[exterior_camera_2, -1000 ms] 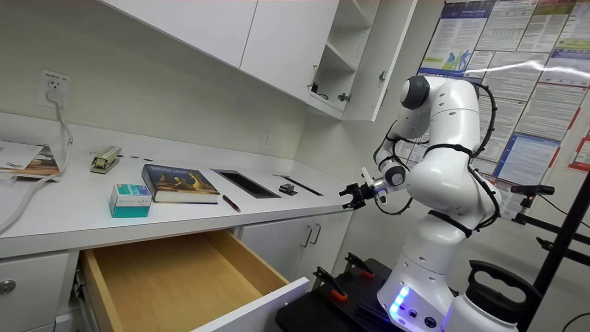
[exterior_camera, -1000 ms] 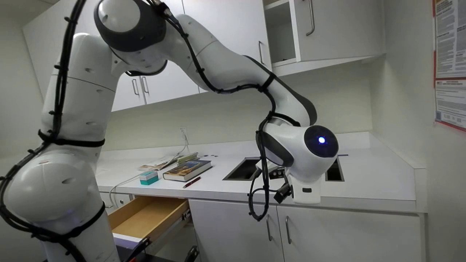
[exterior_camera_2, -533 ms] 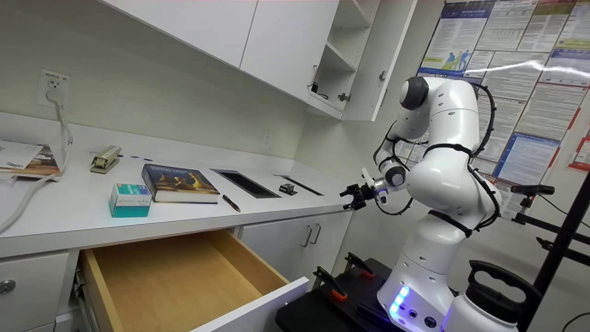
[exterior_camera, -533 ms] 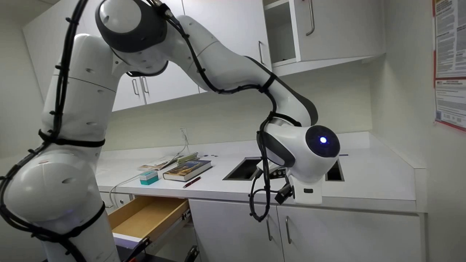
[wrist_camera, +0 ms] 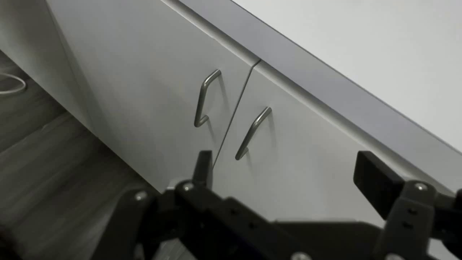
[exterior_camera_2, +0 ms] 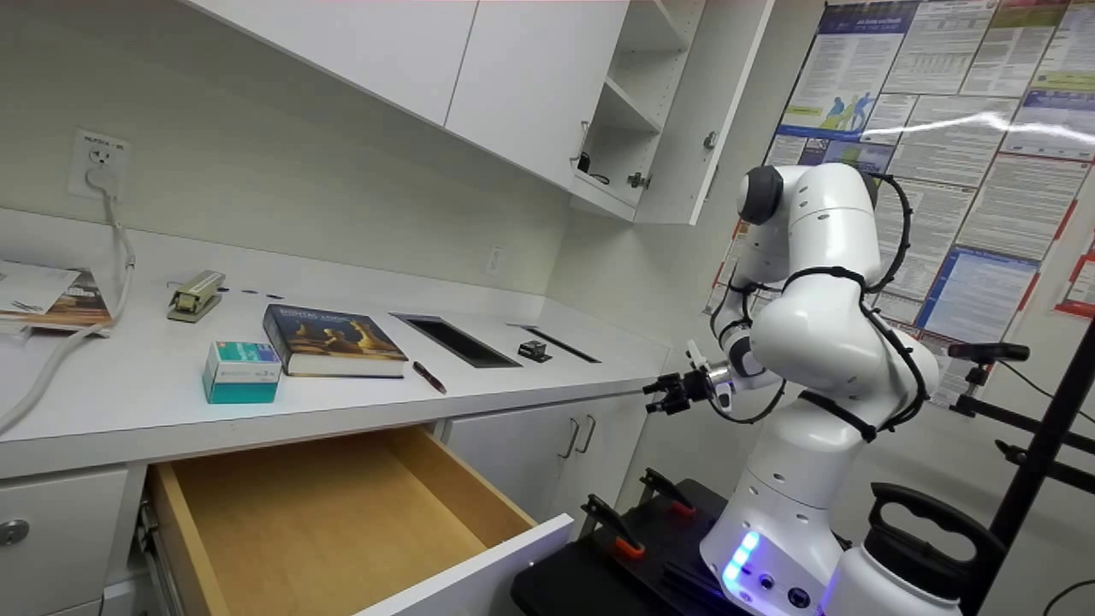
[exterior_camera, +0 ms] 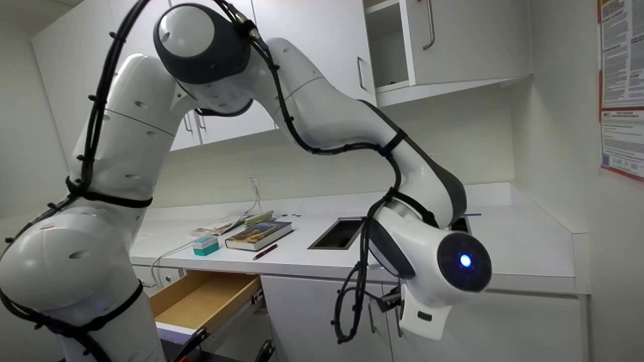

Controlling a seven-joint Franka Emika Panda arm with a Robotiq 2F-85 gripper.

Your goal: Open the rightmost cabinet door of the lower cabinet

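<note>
The rightmost cabinet door [exterior_camera: 523, 332] is a flat white door and is shut; it also shows in the wrist view [wrist_camera: 310, 141] and in an exterior view [exterior_camera_2: 606, 453]. Its silver bar handle [wrist_camera: 253, 131] sits near the seam with the neighbouring door. The lower cabinet [exterior_camera: 317, 306] has a white worktop above it. My gripper [wrist_camera: 283, 162] is open and empty, its fingers spread in front of the rightmost door. The handle appears between the fingers' lines, nearer the left finger, and is not touched. In an exterior view the gripper [exterior_camera_2: 657, 398] is near the worktop's front edge.
An open wooden drawer [exterior_camera: 206, 296] juts out left of the doors. A book [exterior_camera: 259, 235], a small teal box [exterior_camera: 205, 245] and a pen [exterior_camera: 265, 252] lie on the worktop. A wall-cabinet door [exterior_camera_2: 697, 111] stands open above. A wall is at the right.
The arm has lowered and reached slightly forward; the wrist has dropped from worktop height to in front of the lower doors. The gripper has moved a little lower. Doors and drawer have not moved.
</note>
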